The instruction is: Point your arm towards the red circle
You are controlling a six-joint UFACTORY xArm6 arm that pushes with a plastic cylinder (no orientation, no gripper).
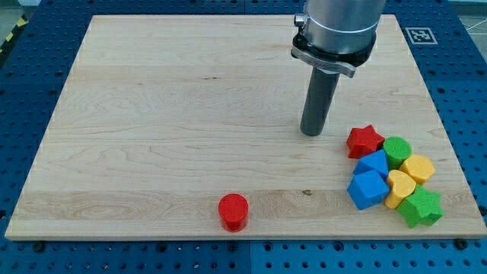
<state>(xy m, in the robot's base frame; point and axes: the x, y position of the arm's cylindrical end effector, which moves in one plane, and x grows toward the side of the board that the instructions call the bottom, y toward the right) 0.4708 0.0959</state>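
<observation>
The red circle, a short cylinder, is seen standing upright near the bottom edge of the wooden tabletop, slightly left of centre, its long axis vertical and its round face turned up. My tip is set down well apart from it, up and to the view's right, just left of a red star. The tool is a plain rod; nothing is held. Clustered by the star are a green cylinder, two blue blocks, two yellow blocks and a green star.

Silver collar, dark rod, my tip.
</observation>
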